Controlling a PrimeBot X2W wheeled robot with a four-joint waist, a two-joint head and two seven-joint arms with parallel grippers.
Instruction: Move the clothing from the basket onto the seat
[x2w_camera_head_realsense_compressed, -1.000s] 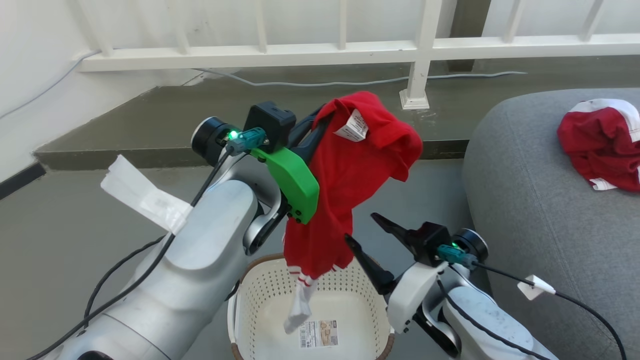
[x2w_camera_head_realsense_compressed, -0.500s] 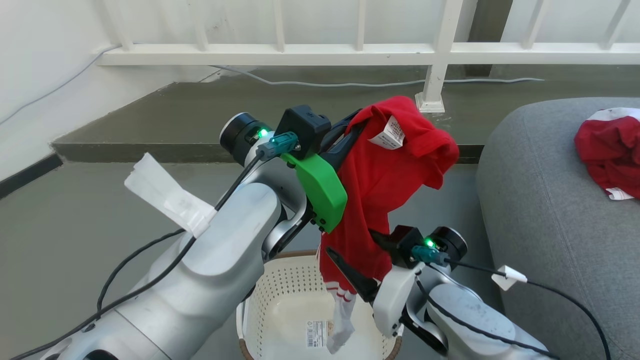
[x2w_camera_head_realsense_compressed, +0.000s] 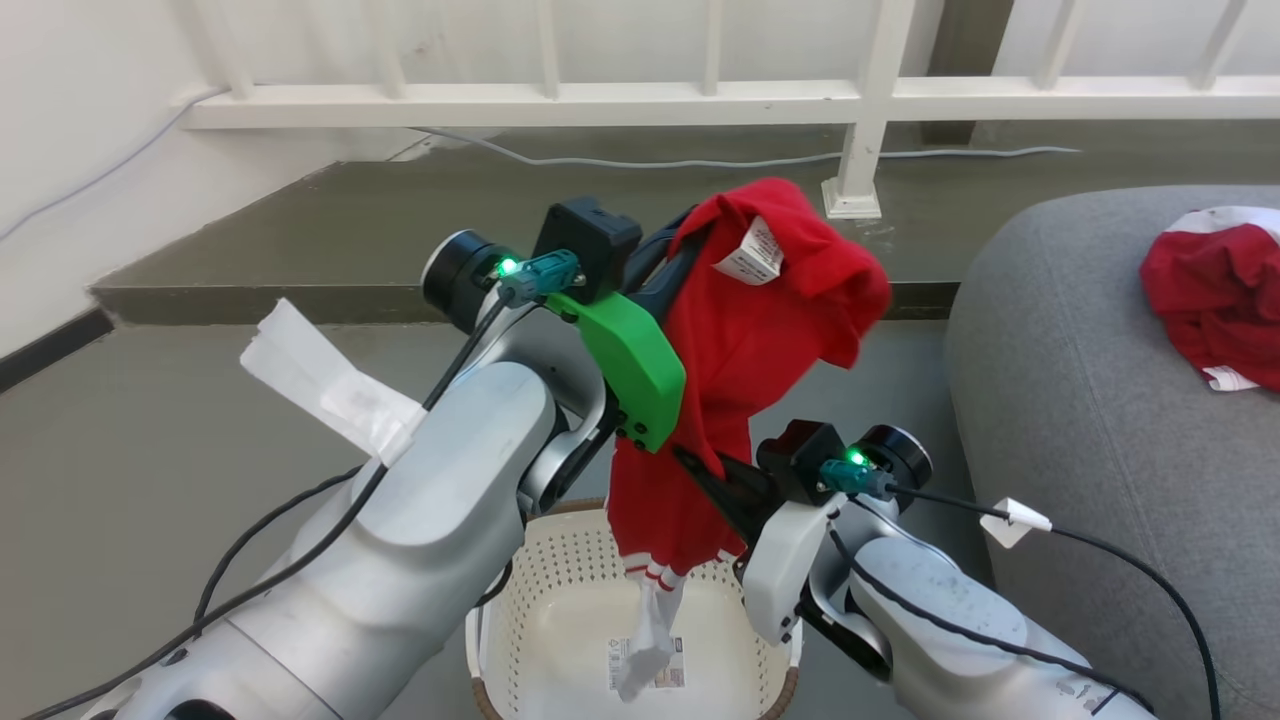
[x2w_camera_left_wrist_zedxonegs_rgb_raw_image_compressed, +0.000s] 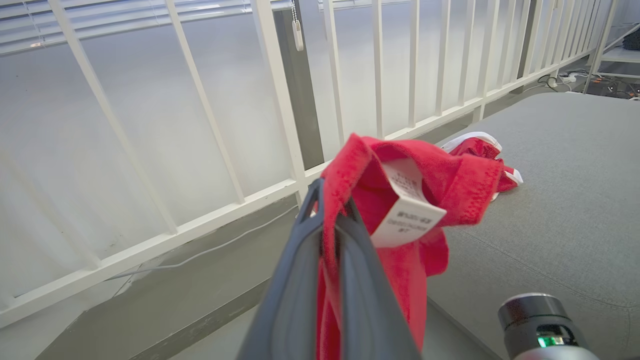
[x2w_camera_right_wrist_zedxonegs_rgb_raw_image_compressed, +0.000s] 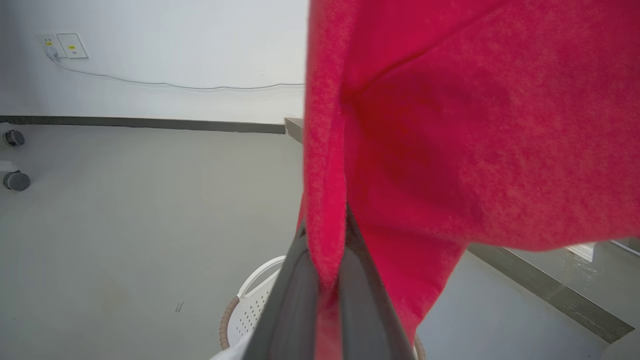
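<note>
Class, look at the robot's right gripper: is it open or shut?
Shut: the right gripper pinches a fold of the hanging red garment, its jaws closed tight on the cloth.

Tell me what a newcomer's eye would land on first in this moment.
A bright red garment hanging mid-air at the centre, pinched at its top by the left gripper and lower down by the right gripper, its white-striped end dangling into the cream basket below. Next, a second red garment lying crumpled on the grey seat at the far right.
</note>
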